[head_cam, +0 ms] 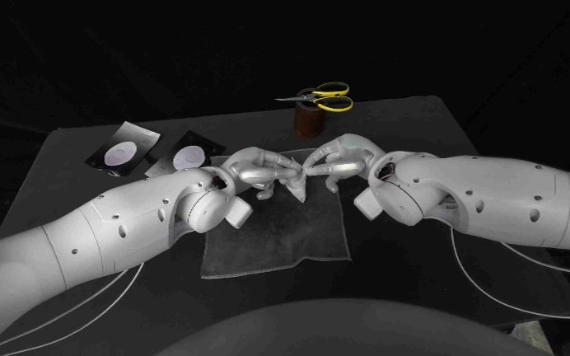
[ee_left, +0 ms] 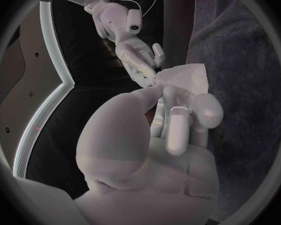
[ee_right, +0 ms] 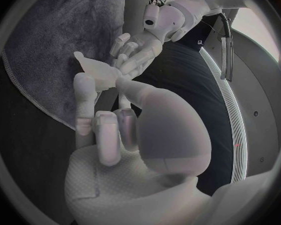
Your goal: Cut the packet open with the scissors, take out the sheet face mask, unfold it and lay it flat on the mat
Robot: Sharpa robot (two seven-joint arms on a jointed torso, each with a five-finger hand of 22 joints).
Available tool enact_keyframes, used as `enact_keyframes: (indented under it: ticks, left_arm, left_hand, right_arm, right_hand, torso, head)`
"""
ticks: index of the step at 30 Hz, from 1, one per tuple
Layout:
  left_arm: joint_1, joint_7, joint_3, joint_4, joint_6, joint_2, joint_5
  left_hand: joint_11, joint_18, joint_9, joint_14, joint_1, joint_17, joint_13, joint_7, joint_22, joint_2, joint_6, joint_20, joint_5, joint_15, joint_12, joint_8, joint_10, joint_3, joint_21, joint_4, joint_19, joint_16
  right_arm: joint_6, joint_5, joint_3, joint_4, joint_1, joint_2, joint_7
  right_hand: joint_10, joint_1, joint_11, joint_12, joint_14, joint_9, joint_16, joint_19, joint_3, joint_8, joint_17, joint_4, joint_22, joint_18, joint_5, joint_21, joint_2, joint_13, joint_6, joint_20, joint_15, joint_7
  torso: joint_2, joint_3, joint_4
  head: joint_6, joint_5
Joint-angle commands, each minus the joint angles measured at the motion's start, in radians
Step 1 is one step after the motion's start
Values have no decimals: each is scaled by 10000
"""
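The sheet mask is pinched by the fingertips of the left hand and the right hand over the mat; unfolding is judged in hand, and its edges need to be drawn apart

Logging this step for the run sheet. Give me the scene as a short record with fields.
held: folded white sheet mask, up between both hands, not yet unfolded
left: left hand, fingers pinching the mask
right: right hand, fingers pinching it from the other side
below: grey mat lying on the black table
tool: yellow-handled scissors lying across the top of a brown holder behind the mat
spare: two dark packets on the robot's left; cut or not, cannot tell
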Motion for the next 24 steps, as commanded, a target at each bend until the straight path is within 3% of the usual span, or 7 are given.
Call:
enact_keyframes:
  ticks: [1,7,24]
  left_arm:
    - [-11,6,6,22,238,-45,160]
    - [-17,-158,1,45,288,-47,-100]
    - [-34,-116,-4,10,176,217,-527]
  left_hand:
    - [-6,-111,-4,-21,44,-9,20,12,-14,-32,-33,5,20,68,-24,-26,-89,54,-43,10,-80,5]
    - [-35,-111,83,-15,-68,37,93,-49,24,-41,286,38,17,71,100,238,-81,-37,-26,53,-77,17]
    - [-83,-127,45,17,-316,103,140,-87,114,-246,173,6,17,28,194,228,11,-342,18,174,-19,38]
  right_arm:
    - [186,97,8,3,3,-4,171]
    - [230,130,8,32,3,17,198]
    - [344,167,8,161,2,111,220]
  right_hand:
    - [731,-68,54,-61,944,60,50,8,69,34,2173,-6,9,81,43,-48,48,1689,47,12,-16,16]
    - [729,-75,56,-62,941,71,45,2,79,38,2160,-22,9,83,43,-62,64,1690,34,12,-14,18]
    - [723,-82,58,-85,932,77,30,-10,85,40,2123,-31,-1,89,43,-103,73,1676,26,12,-12,21]
  torso:
    - [2,2,7]
    - [4,-6,4]
    - [3,9,-7]
  head:
    - [1,16]
    - [1,56]
    - [1,115]
